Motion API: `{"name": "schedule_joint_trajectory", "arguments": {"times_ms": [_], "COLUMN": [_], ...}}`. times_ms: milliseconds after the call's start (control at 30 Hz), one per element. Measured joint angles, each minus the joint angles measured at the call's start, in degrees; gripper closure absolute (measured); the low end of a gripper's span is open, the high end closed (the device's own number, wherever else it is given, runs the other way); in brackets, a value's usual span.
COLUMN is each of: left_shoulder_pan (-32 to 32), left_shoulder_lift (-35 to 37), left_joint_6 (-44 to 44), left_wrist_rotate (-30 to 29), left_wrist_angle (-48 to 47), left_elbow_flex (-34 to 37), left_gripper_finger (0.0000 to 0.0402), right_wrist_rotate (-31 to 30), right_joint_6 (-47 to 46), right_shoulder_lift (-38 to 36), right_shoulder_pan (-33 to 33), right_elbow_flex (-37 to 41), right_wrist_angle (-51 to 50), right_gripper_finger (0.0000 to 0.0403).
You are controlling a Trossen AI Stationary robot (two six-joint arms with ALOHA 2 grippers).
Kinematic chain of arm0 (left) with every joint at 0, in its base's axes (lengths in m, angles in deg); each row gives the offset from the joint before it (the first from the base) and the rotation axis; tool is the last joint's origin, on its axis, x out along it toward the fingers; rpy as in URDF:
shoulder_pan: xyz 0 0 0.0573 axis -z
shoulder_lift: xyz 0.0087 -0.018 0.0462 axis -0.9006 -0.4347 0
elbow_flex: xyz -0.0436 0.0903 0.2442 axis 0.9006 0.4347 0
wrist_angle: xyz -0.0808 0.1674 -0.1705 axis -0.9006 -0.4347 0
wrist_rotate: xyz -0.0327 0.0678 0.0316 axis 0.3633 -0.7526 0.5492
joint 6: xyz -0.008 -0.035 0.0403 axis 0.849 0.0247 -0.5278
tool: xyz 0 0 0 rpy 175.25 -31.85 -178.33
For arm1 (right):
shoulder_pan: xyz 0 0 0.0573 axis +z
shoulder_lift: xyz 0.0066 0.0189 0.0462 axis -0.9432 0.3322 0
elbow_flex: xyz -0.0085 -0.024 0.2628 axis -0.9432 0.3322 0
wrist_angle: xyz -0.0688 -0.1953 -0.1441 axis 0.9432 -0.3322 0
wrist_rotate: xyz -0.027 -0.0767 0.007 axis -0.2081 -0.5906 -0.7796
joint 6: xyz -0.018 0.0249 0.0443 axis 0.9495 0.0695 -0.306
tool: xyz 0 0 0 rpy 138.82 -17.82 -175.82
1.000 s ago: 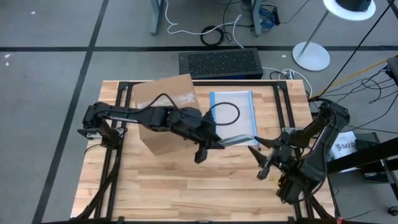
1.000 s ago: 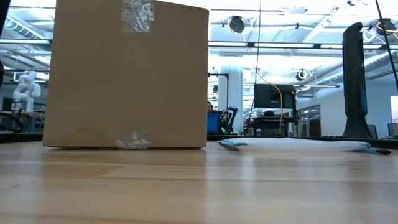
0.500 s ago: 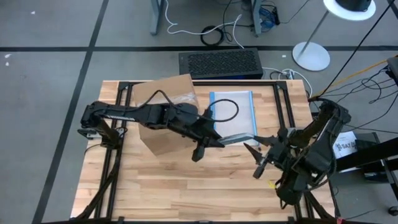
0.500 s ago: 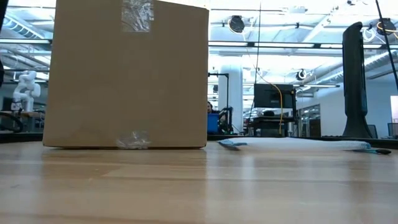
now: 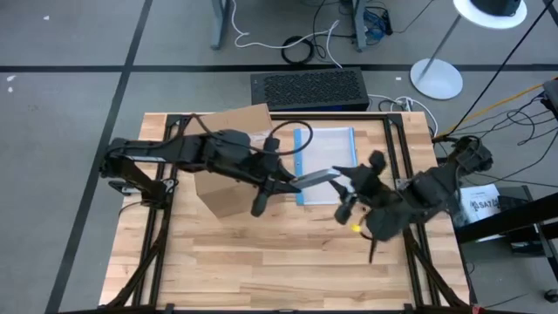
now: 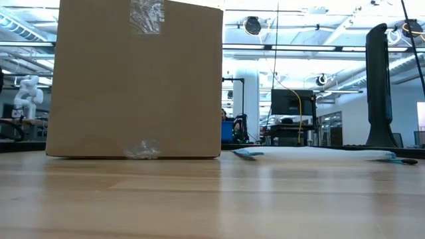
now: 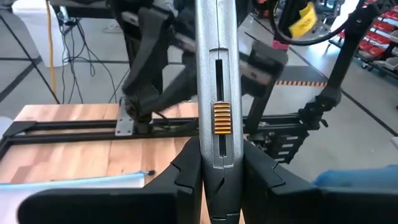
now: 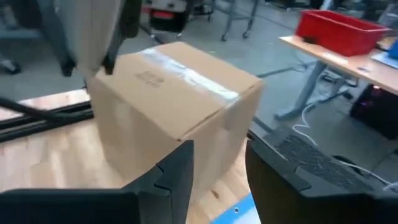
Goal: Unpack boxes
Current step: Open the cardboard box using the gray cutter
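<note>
The brown cardboard box (image 5: 228,161) (image 6: 136,79) (image 8: 174,99) stands on its bottom at the table's far left, with clear tape along its top (image 8: 186,71). My left gripper (image 5: 292,183) (image 7: 217,180) hovers just right of the box, shut on a silver utility knife (image 5: 316,179) (image 7: 217,93) with an orange slider. My right gripper (image 5: 345,201) (image 8: 217,174) hangs open close to the knife's free end, nothing between its fingers. Neither gripper shows in the low view. My left gripper pinches the knife's handle (image 7: 217,155) between its two fingers (image 7: 186,174). The knife runs straight out ahead along the fingers, toward the table's right. It is lifted clear of the table and roughly level, with the slider facing up.
A clear pouch with a blue edge (image 5: 330,155) (image 6: 312,153) lies flat right of the box, under the knife. A black grille-topped unit (image 5: 309,87) sits beyond the far edge. Black frame rails (image 5: 397,148) run along the table's sides. Bare wood (image 5: 261,262) fills the near half.
My left gripper has risen and drawn back toward the box, carrying the knife with it. My right gripper has risen, swung from the right edge toward the table's middle, and turned until it is close to the knife's free end. The box and pouch have stayed put.
</note>
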Motion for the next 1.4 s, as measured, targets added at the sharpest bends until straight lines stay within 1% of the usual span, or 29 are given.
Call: {"name": "schedule_joint_trajectory", "arguments": {"times_ms": [133, 233, 400, 500, 667, 767, 833, 900, 1033, 1167, 1267, 1333, 1400], "left_shoulder_pan": [0.0, 0.1, 0.0, 0.0, 0.0, -0.1, 0.0, 0.0, 0.1, 0.1, 0.1, 0.1, -0.1], "left_shoulder_lift": [0.8, 1.8, 4.9, 7.1, 10.2, 10.6, 10.6, 10.5, 10.4, 10.3, 10.3, 10.3, 10.1], "left_joint_6": [-0.1, -0.1, -0.5, -0.6, -0.6, -0.3, -0.1, 0.0, 0.0, 0.0, -0.6, -1.6, -1.9], "left_wrist_rotate": [-1.5, -3.6, -6.3, -7.8, -9.1, -10.3, -10.5, -10.5, -11.5, -12.7, -13.1, -13.1, -12.3], "left_wrist_angle": [-3.5, -5.8, -9.2, -10.3, -11.7, -13.8, -15.7, -15.9, -15.9, -15.9, -13.6, -11.3, -9.1], "left_elbow_flex": [0.0, 0.0, 0.0, 0.0, 0.0, 0.0, 0.1, 0.8, 2.5, 3.6, 3.8, 3.8, 3.8], "left_gripper_finger": [0.0335, 0.0335, 0.0335, 0.0335, 0.0335, 0.0335, 0.0335, 0.0335, 0.0335, 0.0335, 0.0335, 0.0335, 0.0335], "right_wrist_rotate": [9.1, 14.1, 20.2, 24.2, 35.8, 42.2, 45.5, 46.6, 49.1, 50.7, 53.3, 55.1, 56.8], "right_joint_6": [14.0, 20.6, 24.2, 26.8, 31.7, 34.7, 36.6, 37.8, 39.9, 40.6, 39.0, 37.1, 35.4], "right_shoulder_lift": [0.0, 0.0, -0.2, -0.2, -0.2, -0.2, -0.3, -1.0, -5.2, -13.0, -20.7, -25.5, -29.4], "right_shoulder_pan": [-3.7, -6.2, -10.2, -13.2, -18.9, -21.8, -23.3, -24.5, -26.8, -28.5, -30.4, -31.3, -31.7], "right_elbow_flex": [3.1, 5.6, 8.3, 10.6, 14.6, 17.0, 17.7, 18.2, 19.6, 24.0, 30.4, 36.5, 43.2], "right_wrist_angle": [15.3, 23.2, 26.8, 31.8, 45.1, 52.2, 53.8, 53.6, 52.8, 52.3, 53.7, 58.0, 64.5], "right_gripper_finger": [0.0269, 0.0269, 0.0269, 0.0269, 0.0269, 0.0269, 0.0269, 0.0269, 0.0269, 0.0269, 0.0270, 0.0271, 0.0271]}}
